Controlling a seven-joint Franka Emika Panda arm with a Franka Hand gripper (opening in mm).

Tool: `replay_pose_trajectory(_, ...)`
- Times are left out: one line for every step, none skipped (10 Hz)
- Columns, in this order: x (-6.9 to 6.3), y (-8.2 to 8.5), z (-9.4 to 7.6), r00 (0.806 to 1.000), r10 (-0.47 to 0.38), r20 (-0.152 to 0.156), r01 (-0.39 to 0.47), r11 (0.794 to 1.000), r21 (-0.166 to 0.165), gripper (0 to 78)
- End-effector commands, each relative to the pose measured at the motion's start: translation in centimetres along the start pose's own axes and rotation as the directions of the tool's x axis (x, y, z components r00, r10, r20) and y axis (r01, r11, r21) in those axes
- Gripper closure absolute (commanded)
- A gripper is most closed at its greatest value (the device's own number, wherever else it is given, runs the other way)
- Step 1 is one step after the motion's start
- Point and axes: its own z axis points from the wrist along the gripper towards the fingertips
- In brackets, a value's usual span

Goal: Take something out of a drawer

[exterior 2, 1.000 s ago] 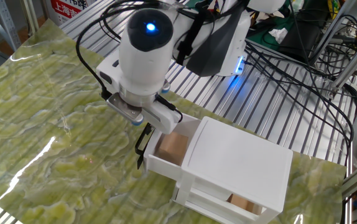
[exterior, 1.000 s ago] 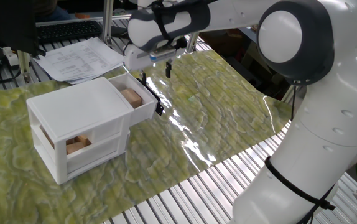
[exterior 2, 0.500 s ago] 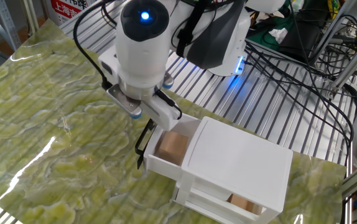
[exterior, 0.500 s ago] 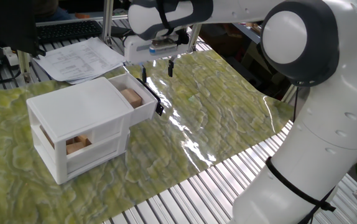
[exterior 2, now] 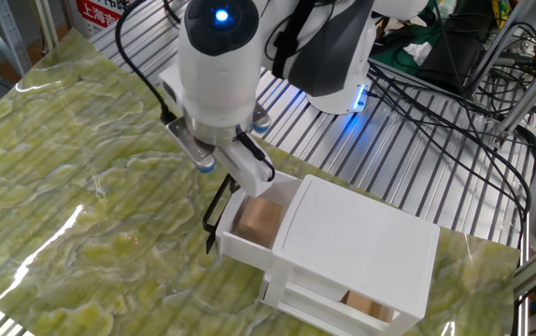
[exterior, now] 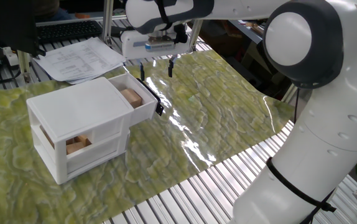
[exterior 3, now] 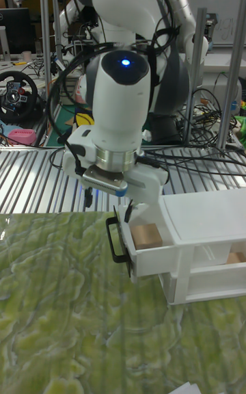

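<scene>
- green-and-yellow marbled sheeting (exterior: pixel 216 118) covers the slatted metal table, with the white two-drawer box (exterior: pixel 79 127) as the landmark near its middle; printed papers (exterior: pixel 82 59) and a dark keyboard (exterior: pixel 66 30) lie beyond the box.
- the box's upper drawer (exterior 2: pixel 249 229) stands pulled out, its black handle (exterior 3: pixel 115 240) on the front face.
- inside that open drawer rests a light-tan wooden block (exterior 3: pixel 147 235), sitting toward the rear of the exposed tray, close to the box body.
- the lower drawer (exterior: pixel 94 149) of the box is pushed in; more tan blocks (exterior: pixel 76 144) show through the box's open side.
- the white arm's gripper (exterior: pixel 156 67) hangs over the drawer's handle end, above the block and clear of it, shifted slightly toward the front of the drawer.
- its two dark fingers (exterior: pixel 171 66) point downward and are spread apart, nothing between them; the gap looks about as wide as the block.
- in the tall view the fingertips appear just over the drawer's front edge, the block lying below and a little toward the box.
</scene>
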Motion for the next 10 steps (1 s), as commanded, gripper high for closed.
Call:
replay_pose_trajectory(2.7,2.0,-1.9,0.974,0.219,-0.054,-0.221,0.975,-0.03,0.1)
replay_pose_trajectory(3.1,2.3,-2.0,0.964,0.254,-0.075,-0.259,0.964,-0.061,0.1)
replay_pose_trajectory(3.6,2.6,-2.1,0.956,0.281,-0.086,-0.287,0.955,-0.072,0.1)
replay_pose_trajectory(4.0,2.8,-2.0,0.95,0.301,-0.088,-0.307,0.949,-0.071,0.1)
replay_pose_trajectory(4.3,2.9,-1.9,0.943,0.32,-0.09,-0.327,0.943,-0.069,0.1)
replay_pose_trajectory(4.5,3.0,-1.8,0.937,0.337,-0.092,-0.344,0.936,-0.069,0.1)
replay_pose_trajectory(4.7,3.1,-1.8,0.925,0.365,-0.105,-0.374,0.924,-0.078,0.1)
replay_pose_trajectory(4.7,3.1,-1.8,0.917,0.382,-0.116,-0.392,0.916,-0.087,0.1)
replay_pose_trajectory(5.0,3.3,-1.6,0.902,0.412,-0.131,-0.425,0.9,-0.099,0.1)
replay_pose_trajectory(5.4,3.4,-1.4,0.894,0.429,-0.131,-0.442,0.892,-0.097,0.1)
